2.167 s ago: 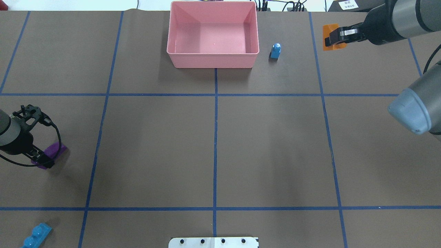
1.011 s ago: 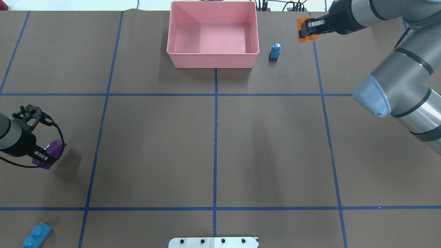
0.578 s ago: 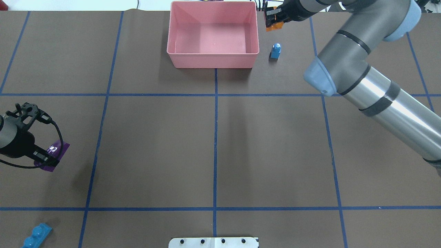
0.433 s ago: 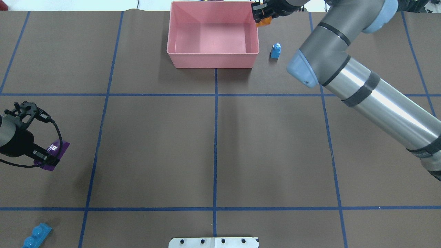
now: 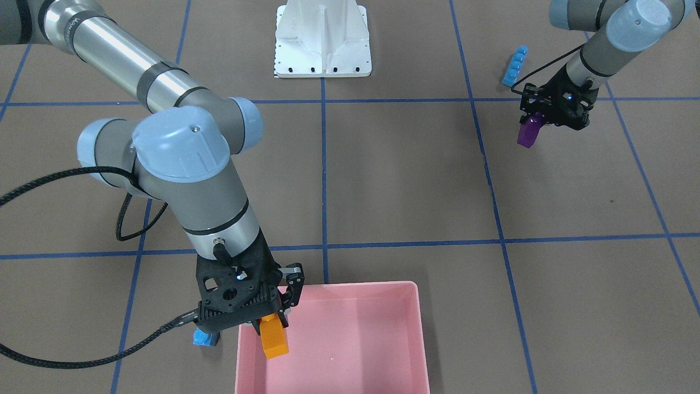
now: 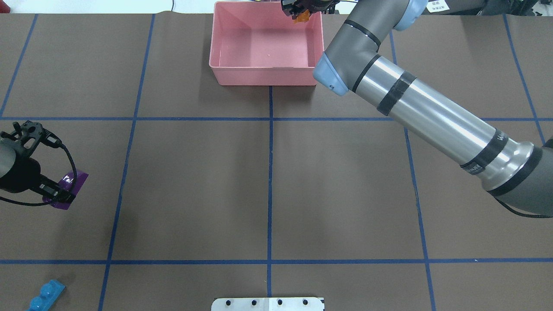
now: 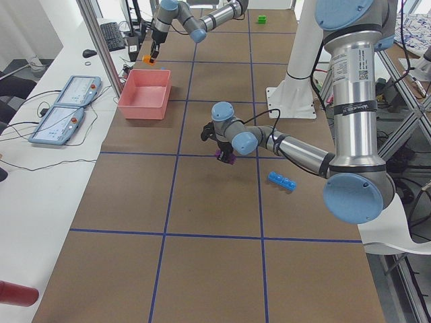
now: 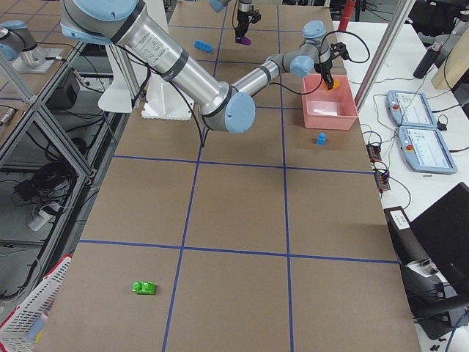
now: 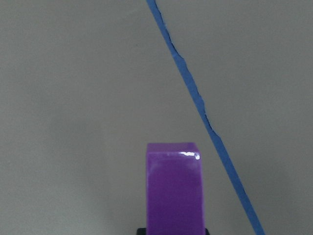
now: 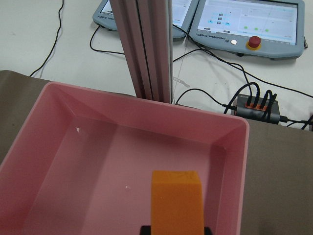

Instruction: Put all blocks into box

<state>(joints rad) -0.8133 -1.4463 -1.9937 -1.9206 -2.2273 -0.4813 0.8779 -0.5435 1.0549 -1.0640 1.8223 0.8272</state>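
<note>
While the orange sloped block (image 5: 273,340) is pinched by the right tool (image 5: 272,323) just above the box (image 5: 377,285), over one of its corners, the purple sloped block (image 5: 528,134) is clamped in the left tool (image 5: 535,121), well apart from the box. The small blue cube (image 5: 205,339) is seen on the surface (image 5: 383,180) just beside the box.

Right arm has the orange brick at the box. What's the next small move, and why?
Probably open the right gripper. The orange sloped brick hangs above the floor of the pink box, inside its rim in the front-facing and right wrist views, near one corner, so it should drop in.
</note>
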